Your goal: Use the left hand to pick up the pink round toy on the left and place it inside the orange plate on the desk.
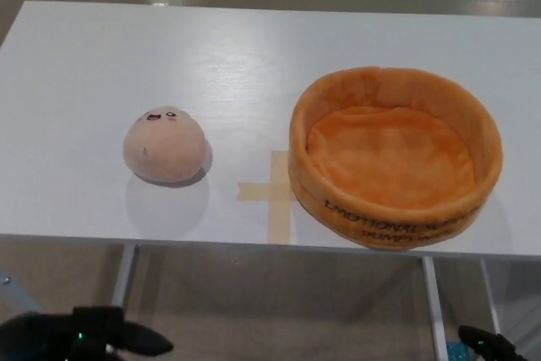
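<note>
The pink round plush toy point(164, 144) with a small face rests on the left part of the white desk point(254, 57). The orange plush plate point(395, 155), round with a raised rim and black lettering on its front wall, sits empty on the right. My left hand point(84, 336) shows as a black shape at the bottom left, below the desk's front edge and well short of the toy. Only a sliver of my right hand point(486, 346) shows in the bottom right corner, also below desk level.
A cross of tan tape point(275, 192) is stuck to the desk between toy and plate. The desk's front edge point(254, 245) runs across the lower picture, with metal legs point(122, 281) and grey floor beneath.
</note>
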`<state>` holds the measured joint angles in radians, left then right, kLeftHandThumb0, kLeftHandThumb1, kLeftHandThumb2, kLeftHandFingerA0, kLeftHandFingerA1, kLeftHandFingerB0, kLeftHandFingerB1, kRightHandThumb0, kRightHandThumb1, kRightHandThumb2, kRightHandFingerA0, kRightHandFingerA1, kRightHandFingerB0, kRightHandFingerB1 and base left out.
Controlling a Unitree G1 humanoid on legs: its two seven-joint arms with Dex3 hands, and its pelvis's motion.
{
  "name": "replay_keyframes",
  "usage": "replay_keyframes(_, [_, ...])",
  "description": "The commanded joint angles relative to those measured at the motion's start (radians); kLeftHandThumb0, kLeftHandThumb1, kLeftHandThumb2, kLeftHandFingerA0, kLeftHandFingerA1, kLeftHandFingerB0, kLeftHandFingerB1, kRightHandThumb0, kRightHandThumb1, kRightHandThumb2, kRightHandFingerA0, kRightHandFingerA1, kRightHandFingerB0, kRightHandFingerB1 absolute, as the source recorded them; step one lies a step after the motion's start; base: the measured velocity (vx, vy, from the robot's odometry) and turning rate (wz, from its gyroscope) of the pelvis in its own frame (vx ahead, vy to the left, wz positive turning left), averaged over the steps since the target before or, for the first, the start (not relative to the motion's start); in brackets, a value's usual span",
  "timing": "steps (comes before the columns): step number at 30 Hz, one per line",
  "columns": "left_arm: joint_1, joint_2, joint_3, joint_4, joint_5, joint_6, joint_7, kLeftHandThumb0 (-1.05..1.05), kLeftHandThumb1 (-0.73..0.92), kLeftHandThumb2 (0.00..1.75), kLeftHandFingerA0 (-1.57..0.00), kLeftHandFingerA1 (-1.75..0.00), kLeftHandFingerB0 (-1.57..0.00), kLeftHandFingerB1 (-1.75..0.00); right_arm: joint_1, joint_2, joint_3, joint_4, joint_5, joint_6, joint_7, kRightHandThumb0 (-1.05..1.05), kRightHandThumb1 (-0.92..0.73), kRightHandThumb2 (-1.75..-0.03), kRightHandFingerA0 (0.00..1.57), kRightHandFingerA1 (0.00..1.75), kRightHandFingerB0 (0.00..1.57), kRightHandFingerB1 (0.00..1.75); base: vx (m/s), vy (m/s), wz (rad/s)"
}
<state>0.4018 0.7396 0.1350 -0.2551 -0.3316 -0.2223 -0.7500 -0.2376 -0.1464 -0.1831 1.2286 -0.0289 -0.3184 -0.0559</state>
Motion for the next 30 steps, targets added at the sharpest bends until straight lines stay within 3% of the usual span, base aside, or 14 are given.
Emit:
replay_keyframes(1, [-0.072, 0.053, 0.126, -0.296, -0.415, 0.163, -0.039, -0.36, 0.47, 0.54, -0.43, -0.72, -0.42, -0.58, 0.007, -0.017, 0.022, 0.015, -0.018, -0.013, -0.004, -0.11, -0.58, -0.59, 0.4, 0.85, 0.23, 0.66, 0.0, 0.0, 0.0])
replay_keyframes(3, [-0.099, 0.043, 0.127, -0.306, -0.414, 0.17, -0.013, -0.36, 0.47, 0.54, -0.43, -0.72, -0.42, -0.58, 0.011, -0.017, 0.025, 0.016, -0.021, -0.016, -0.008, -0.11, -0.58, -0.59, 0.4, 0.85, 0.23, 0.66, 0.0, 0.0, 0.0])
replay_keyframes(4, [-0.204, -0.003, 0.097, -0.264, -0.356, 0.131, 0.013, -0.36, 0.49, 0.55, -0.31, -0.72, -0.3, -0.56, 0.013, -0.014, 0.022, 0.017, -0.016, -0.016, -0.006, -0.1, -0.58, -0.59, 0.41, 0.85, 0.23, 0.65, 0.0, 0.0, 0.0])
replay_keyframes(5, [-0.234, -0.017, 0.089, -0.253, -0.34, 0.121, 0.02, -0.36, 0.49, 0.55, -0.31, -0.72, -0.3, -0.56, 0.013, -0.014, 0.022, 0.017, -0.015, -0.015, -0.005, -0.1, -0.58, -0.59, 0.41, 0.85, 0.23, 0.65, 0.0, 0.0, 0.0])
replay_keyframes(6, [-0.287, -0.033, 0.075, -0.227, -0.296, 0.112, 0.039, -0.43, 0.42, 0.75, -0.26, -0.68, -0.24, -0.59, 0.012, -0.013, 0.022, 0.017, -0.014, -0.015, -0.007, -0.1, -0.57, -0.59, 0.42, 0.86, 0.23, 0.65, 0.0, 0.0, 0.0])
replay_keyframes(12, [-0.561, -0.121, -0.004, 0.01, 0.038, 0.035, 0.14, -0.33, 0.46, 0.66, -0.16, -0.6, -0.18, -0.53, 0.006, -0.016, 0.033, 0.019, -0.016, -0.012, -0.014, -0.12, -0.57, -0.59, 0.43, 0.86, 0.24, 0.65, 0.0, 0.0, 0.0])
replay_keyframes(13, [-0.597, -0.124, -0.015, 0.066, 0.089, 0.018, 0.154, -0.29, 0.5, 0.56, -0.2, -0.43, -0.27, -0.33, 0.008, -0.017, 0.036, 0.019, -0.017, -0.011, -0.01, -0.12, -0.58, -0.59, 0.39, 0.84, 0.23, 0.66, 0.0, 0.0, 0.0])
replay_keyframes(15, [-0.645, -0.126, -0.032, 0.15, 0.157, -0.013, 0.172, -0.29, 0.5, 0.55, -0.22, -0.39, -0.28, -0.3, 0.013, -0.019, 0.041, 0.019, -0.021, -0.014, -0.009, -0.11, -0.57, -0.59, 0.42, 0.86, 0.25, 0.67, 0.0, 0.0, 0.0])
replay_keyframes(16, [-0.682, -0.123, -0.05, 0.222, 0.206, -0.051, 0.175, -0.39, 0.47, 0.63, -0.19, -0.4, -0.19, -0.33, 0.017, -0.019, 0.043, 0.019, -0.022, -0.019, -0.011, -0.07, -0.57, -0.58, 0.43, 0.87, 0.26, 0.68, 0.0, 0.0, 0.0])
replay_keyframes(21, [-0.753, -0.113, -0.094, 0.349, 0.269, -0.089, 0.177, -0.36, 0.48, 0.62, -0.14, -0.36, -0.15, -0.31, 0.02, -0.016, 0.04, 0.022, -0.013, -0.013, -0.005, -0.06, -0.57, -0.58, 0.42, 0.86, 0.25, 0.66, 0.0, 0.0, 0.0])
replay_keyframes(22, [-0.804, -0.109, -0.122, 0.437, 0.319, -0.131, 0.197, -0.24, 0.49, 0.96, -0.02, -0.51, 0.0, -0.47, 0.018, -0.015, 0.047, 0.024, -0.018, -0.01, -0.01, -0.08, -0.58, -0.58, 0.43, 0.87, 0.25, 0.66, 0.0, 0.0, 0.0])
replay_keyframes(23, [-0.844, -0.103, -0.151, 0.49, 0.371, -0.133, 0.225, -0.39, 0.48, 0.65, -0.04, -0.21, -0.09, -0.31, 0.018, -0.014, 0.051, 0.024, -0.022, -0.012, -0.017, -0.09, -0.57, -0.58, 0.46, 0.88, 0.27, 0.68, 0.0, 0.0, 0.0])
replay_keyframes(26, [-0.919, -0.097, -0.206, 0.588, 0.457, -0.128, 0.275, -0.35, 0.42, 0.69, 0.0, -0.19, -0.08, -0.33, 0.019, -0.014, 0.058, 0.024, -0.027, -0.016, -0.023, -0.1, -0.57, -0.58, 0.47, 0.88, 0.27, 0.67, 0.0, 0.0, 0.0])
replay_keyframes(30, [-1.017, -0.09, -0.296, 0.733, 0.574, -0.136, 0.346, -0.21, 0.38, 0.64, 0.0, 0.0, -0.04, -0.26, 0.018, -0.014, 0.053, 0.028, -0.015, -0.013, -0.014, -0.1, -0.58, -0.57, 0.43, 0.87, 0.26, 0.67, 0.0, 0.0, 0.0])
